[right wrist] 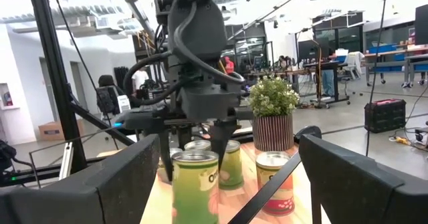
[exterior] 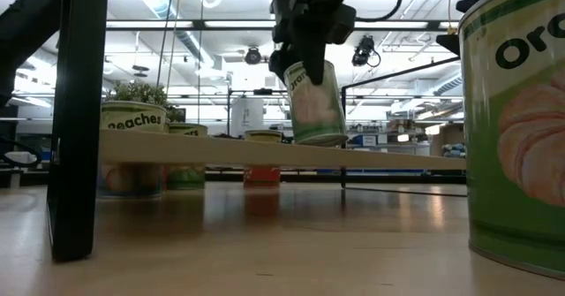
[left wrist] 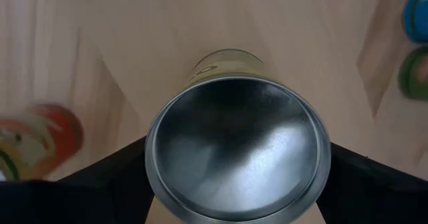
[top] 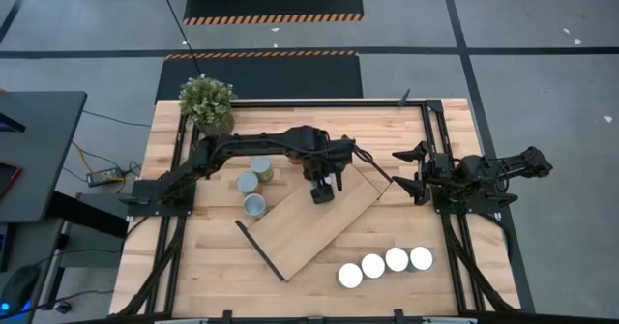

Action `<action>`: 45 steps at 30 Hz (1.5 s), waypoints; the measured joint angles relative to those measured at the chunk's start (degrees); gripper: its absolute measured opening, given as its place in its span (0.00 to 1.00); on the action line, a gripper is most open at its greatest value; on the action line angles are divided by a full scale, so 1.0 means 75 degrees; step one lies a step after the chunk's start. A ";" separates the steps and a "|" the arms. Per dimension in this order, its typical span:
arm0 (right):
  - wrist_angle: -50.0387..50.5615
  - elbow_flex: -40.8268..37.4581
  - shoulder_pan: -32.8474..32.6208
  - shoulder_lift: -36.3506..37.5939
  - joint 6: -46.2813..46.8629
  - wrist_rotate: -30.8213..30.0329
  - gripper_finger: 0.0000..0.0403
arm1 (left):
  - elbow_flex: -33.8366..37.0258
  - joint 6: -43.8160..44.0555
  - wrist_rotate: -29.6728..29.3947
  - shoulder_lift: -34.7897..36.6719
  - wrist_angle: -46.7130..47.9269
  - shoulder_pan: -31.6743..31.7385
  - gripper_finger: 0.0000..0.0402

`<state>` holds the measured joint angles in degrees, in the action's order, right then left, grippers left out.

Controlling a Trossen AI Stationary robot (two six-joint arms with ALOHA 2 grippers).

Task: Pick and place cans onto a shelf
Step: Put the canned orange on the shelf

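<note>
Tin walls look rigid and smooth, likely slippery, so we judge opposite sides best for holding. Our left end effector [top: 322, 191] clamps a can [exterior: 314, 102] over the shelf [top: 319, 220] near its middle. Four cans [top: 254, 182] stand off the shelf's far-left edge, four cans [top: 385, 263] by the surface's near edge. Our right end effector [top: 412, 172] waits spread wide, empty, beside the shelf's right end.

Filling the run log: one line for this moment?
left pincer: shut on can | can: tilted, over shelf | right pincer: open, waiting at table edge
</note>
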<state>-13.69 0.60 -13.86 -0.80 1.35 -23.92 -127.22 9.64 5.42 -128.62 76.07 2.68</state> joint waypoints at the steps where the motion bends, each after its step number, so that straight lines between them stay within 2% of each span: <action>1: 0.0000 0.0000 0.0001 0.0000 0.0002 0.0000 0.91 | 0.0093 -0.0115 -0.0049 0.0006 -0.0125 -0.0035 0.83; 9: -0.0024 0.0000 0.0002 0.0000 0.0000 0.0000 0.91 | 0.0409 0.0011 -0.0641 -0.0005 -0.0219 -0.0085 0.87; 21: -0.0055 0.0000 0.0000 0.0000 0.0000 0.0000 0.91 | 0.0406 -0.0608 -0.0637 -0.0005 -0.0261 -0.0073 0.88; 45: -0.0055 0.0000 0.0000 0.0000 0.0002 0.0001 0.91 | 0.0406 -0.0983 -0.0637 -0.0005 -0.0521 -0.0095 0.88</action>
<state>-14.11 0.60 -13.87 -0.80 1.37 -23.91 -124.18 2.27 0.64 -128.66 72.16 1.96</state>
